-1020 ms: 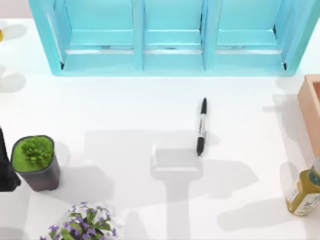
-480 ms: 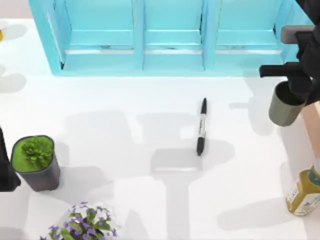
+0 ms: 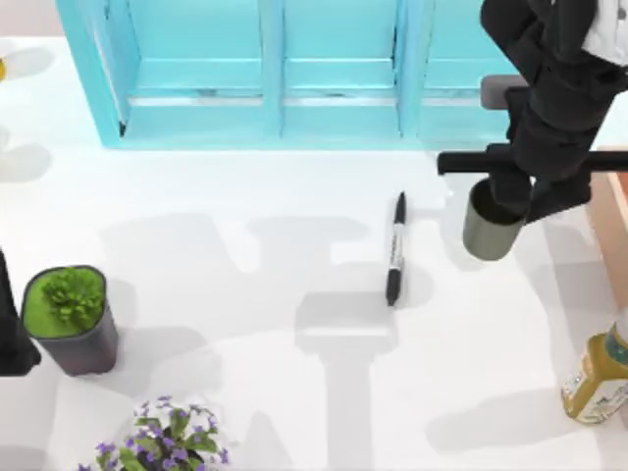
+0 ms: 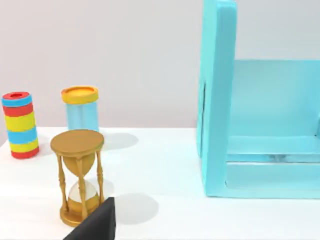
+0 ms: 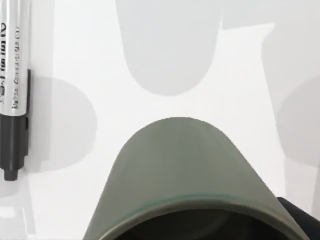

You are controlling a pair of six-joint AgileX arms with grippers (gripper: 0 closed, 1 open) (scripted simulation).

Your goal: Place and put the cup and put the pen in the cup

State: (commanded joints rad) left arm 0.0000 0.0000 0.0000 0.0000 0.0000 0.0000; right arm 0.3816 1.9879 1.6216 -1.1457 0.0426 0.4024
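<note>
Right of pen (image 3: 395, 249), right tool (image 3: 510, 201) carries cup (image 3: 488, 230).

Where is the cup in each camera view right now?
Top view: the cup hangs from the right tool at right of centre, just right of the pen.
Left wrist view: the cup is not in it.
Right wrist view: the cup is up close, rim nearest the camera.
Shared landmark: the pen, lying beside the cup in the top and right wrist views.

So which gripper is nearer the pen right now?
Right. The right gripper, holding the cup, is just off the pen toward the table's right side. The left arm is parked at the far left edge.
</note>
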